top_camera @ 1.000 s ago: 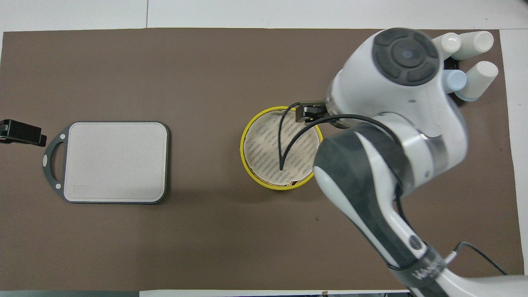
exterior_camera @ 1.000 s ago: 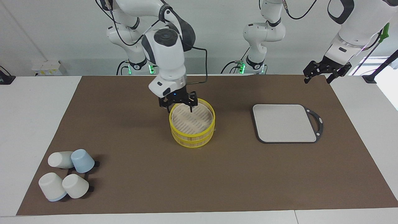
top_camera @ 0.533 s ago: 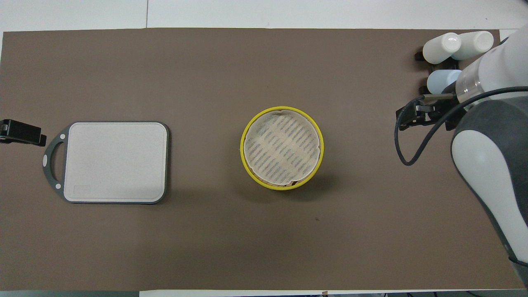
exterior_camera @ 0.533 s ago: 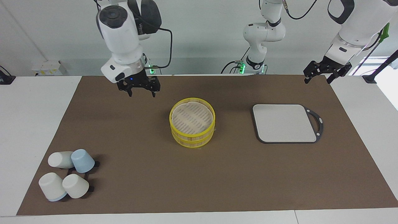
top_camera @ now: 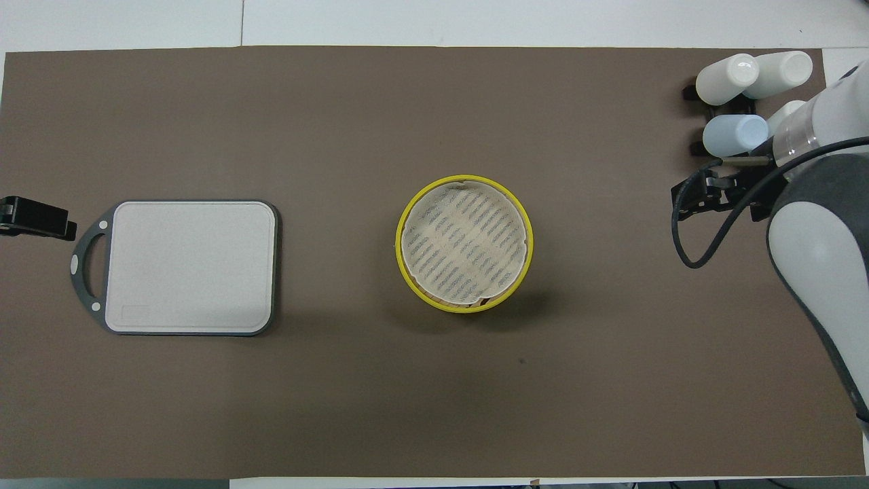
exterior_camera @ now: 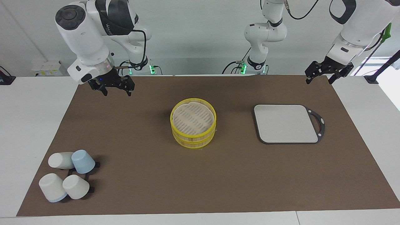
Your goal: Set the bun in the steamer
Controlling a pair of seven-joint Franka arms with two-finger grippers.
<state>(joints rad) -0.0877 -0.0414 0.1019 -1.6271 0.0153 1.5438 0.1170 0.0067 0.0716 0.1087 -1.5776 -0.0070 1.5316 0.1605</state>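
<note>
The steamer (exterior_camera: 193, 139) stands in the middle of the brown mat, round and yellow-rimmed, its pale slatted top level with the rim (top_camera: 400, 245). No bun shows in either view; it is hidden or out of view. My right gripper (exterior_camera: 116, 91) hangs open and empty over the mat's corner at the right arm's end, well clear of the steamer; the overhead view shows this right gripper (top_camera: 714, 198) beside the cups. My left gripper (exterior_camera: 319, 79) waits open and empty over the mat's edge at the left arm's end, and only a black part of the left gripper (top_camera: 35, 218) shows from above.
A grey square board (exterior_camera: 286, 123) with a dark handle lies between the steamer and the left arm's end, as the board (top_camera: 190, 266) also shows from above. Several white and pale-blue cups (exterior_camera: 72, 175) lie on a black rack, farther from the robots, at the right arm's end; the cups (top_camera: 736, 102) show from above too.
My right gripper rose from well above the steamer and swung away toward the right arm's end of the table. The steamer and the left arm stayed still.
</note>
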